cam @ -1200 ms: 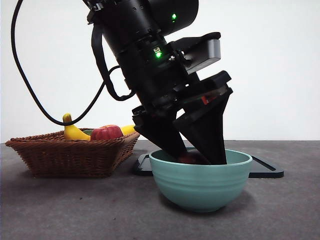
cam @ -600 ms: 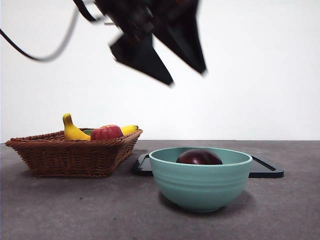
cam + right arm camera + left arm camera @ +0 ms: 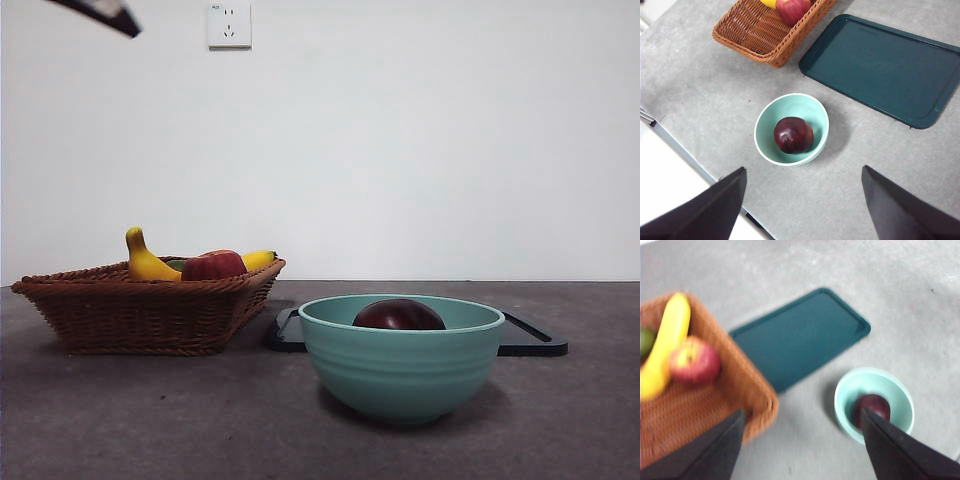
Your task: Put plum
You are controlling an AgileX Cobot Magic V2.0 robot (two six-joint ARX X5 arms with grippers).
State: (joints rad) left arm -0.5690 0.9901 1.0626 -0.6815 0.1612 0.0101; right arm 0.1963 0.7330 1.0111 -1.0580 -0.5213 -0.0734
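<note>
1. The plum lies inside the teal bowl, free of both grippers.
2. Left gripper — jaws wide apart, empty — is high up, off to the left of the bowl.
3. Right gripper likewise: spread, holding nothing.

A: Non-task items on the grey table?

B: Wicker basket, holding a yellow banana, a red apple and a green item, partly hidden.

A: Beside it?

B: Dark teal tray, flat, near the basket's corner. Teal bowl stands in front of the tray, apart from the basket.

A: Background?

B: White wall, one socket plate high up.
</note>
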